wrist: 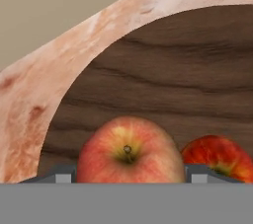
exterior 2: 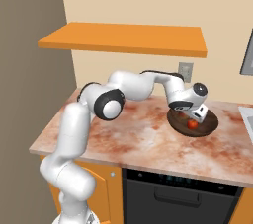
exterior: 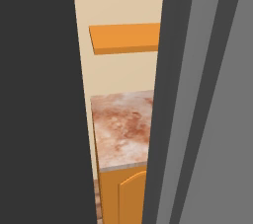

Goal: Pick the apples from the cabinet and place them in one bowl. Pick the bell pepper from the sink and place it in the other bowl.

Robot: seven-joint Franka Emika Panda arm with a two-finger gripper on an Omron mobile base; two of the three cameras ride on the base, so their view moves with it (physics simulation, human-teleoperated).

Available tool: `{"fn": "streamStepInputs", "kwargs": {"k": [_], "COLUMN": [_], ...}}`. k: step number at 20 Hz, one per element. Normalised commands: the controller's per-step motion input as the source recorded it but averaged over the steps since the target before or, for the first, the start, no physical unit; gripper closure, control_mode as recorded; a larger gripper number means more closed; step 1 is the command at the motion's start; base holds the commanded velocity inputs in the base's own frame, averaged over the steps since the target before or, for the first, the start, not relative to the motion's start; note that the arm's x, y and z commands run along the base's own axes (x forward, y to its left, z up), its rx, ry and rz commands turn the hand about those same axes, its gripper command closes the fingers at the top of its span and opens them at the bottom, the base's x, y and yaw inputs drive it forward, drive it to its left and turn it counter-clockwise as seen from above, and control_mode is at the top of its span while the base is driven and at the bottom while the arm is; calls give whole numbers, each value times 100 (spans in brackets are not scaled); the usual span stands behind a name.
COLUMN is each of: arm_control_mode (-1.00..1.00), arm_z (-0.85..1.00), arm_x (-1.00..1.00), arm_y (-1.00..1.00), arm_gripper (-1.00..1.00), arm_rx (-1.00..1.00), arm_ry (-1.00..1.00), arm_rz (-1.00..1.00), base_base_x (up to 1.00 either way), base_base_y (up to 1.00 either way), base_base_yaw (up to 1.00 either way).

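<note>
Gripper (exterior 2: 196,117) pinching one apple (wrist: 129,150) squarely between the jaws, low inside the dark wooden bowl (wrist: 168,75) on the marbled counter (exterior 2: 133,134), second apple (wrist: 221,158) just outside one jaw, no readable writing anywhere.

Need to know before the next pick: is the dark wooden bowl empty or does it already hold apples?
Not empty. The dark wooden bowl holds an apple, and a second apple sits between the fingers over it.

Even, flat rendered light all round, no glare, soft shadow under the cabinet (exterior 2: 123,39), and the apple (wrist: 129,151) looks slightly soft up close.
</note>
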Motion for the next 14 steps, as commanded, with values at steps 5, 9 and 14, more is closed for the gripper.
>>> {"fn": "streamStepInputs", "kwargs": {"k": [5, 9, 14], "arm_control_mode": [-100, -100, -100], "arm_z": [-15, -15, -11], "arm_x": [19, 11, 4], "arm_y": [-2, -4, -7], "arm_gripper": [100, 100, 100], "arm_rx": [0, 0, 0], "arm_ry": [0, 0, 0], "arm_rz": [0, 0, 0], "base_base_x": [0, 0, 0], "base_base_y": [0, 0, 0], "base_base_yaw": [0, 0, 0]}}
